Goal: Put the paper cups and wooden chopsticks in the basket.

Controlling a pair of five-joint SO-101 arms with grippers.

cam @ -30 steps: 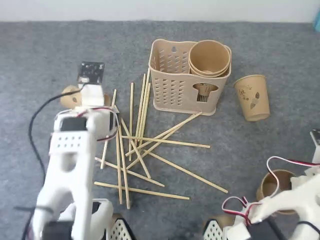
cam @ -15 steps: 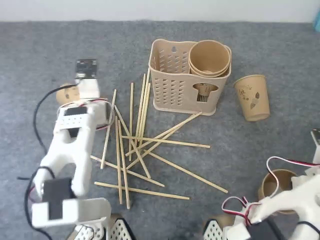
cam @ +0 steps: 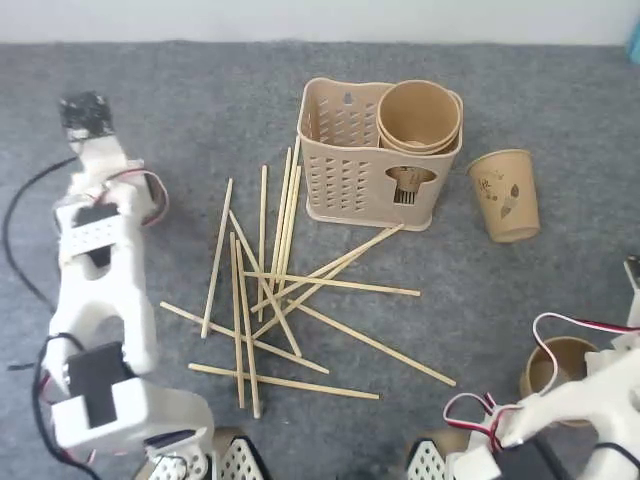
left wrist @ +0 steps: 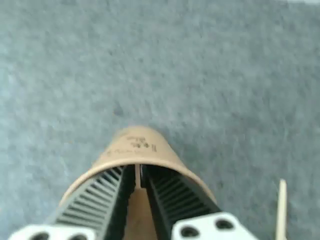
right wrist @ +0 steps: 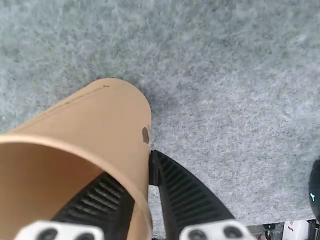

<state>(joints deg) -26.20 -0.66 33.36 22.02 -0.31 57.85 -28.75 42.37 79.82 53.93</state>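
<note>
Left end effector [left wrist: 137,175] is clamped on left cup [left wrist: 134,147] by its wall, over the table's [cam: 200,90] left side, well apart from basket [cam: 345,160]. Right end effector [right wrist: 149,164] grips right cup [right wrist: 95,120] the same way. Risk: thin one-wall pinch, so a cup may swing/slip, or snag chopsticks [cam: 270,290] en route.

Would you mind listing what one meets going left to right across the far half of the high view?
Left arm, basket holding stacked cups, loose paper cup beside it.
</note>
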